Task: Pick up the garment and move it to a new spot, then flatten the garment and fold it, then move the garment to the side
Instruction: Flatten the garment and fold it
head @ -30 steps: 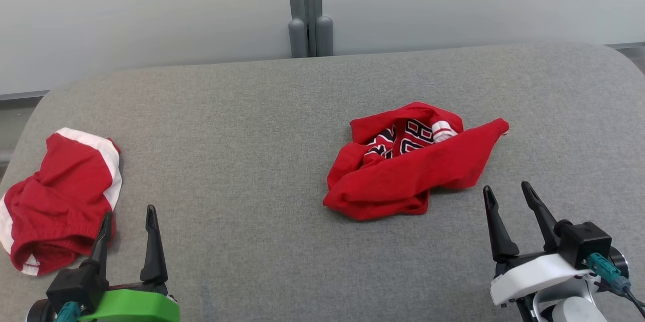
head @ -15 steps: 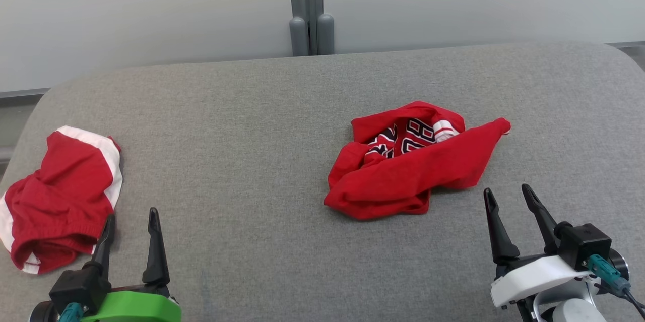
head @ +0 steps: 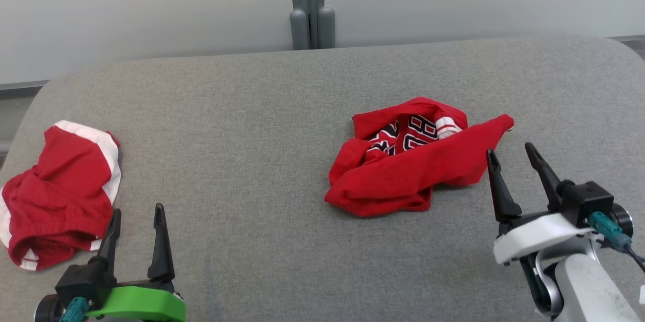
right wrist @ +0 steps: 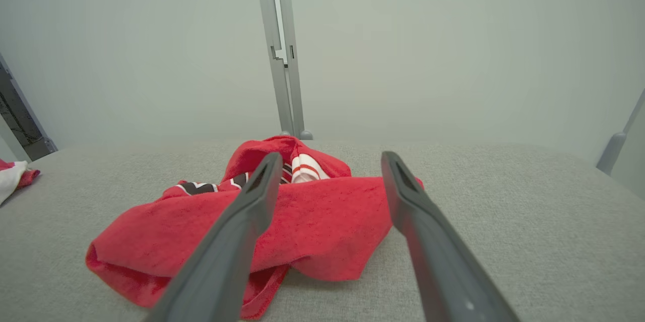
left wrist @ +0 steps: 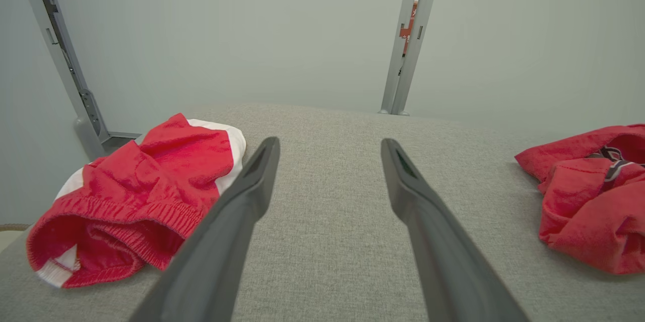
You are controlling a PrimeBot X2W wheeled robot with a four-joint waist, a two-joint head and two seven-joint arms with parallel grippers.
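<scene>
A crumpled red garment [head: 403, 171] with black-and-white lettering and a striped trim lies right of centre on the grey padded table [head: 242, 130]. My right gripper [head: 510, 150] is open, its fingertips just right of the garment's right-hand flap and not touching it. In the right wrist view the garment [right wrist: 312, 216] lies straight ahead beyond the open right gripper [right wrist: 331, 155]. My left gripper [head: 138, 210] is open over bare table at the near left. From the left wrist, the left gripper [left wrist: 330, 141] holds nothing, with the garment [left wrist: 584, 201] far to the right.
Red shorts with white side panels [head: 60, 196] lie bunched at the table's left edge, just left of my left gripper; they show as red shorts [left wrist: 151, 181] from the left wrist. A pale wall with a grey post [head: 311, 4] stands behind the table.
My right gripper has moved forward to the garment's right end, still open. The head camera has shifted slightly. The left gripper has hardly moved.
</scene>
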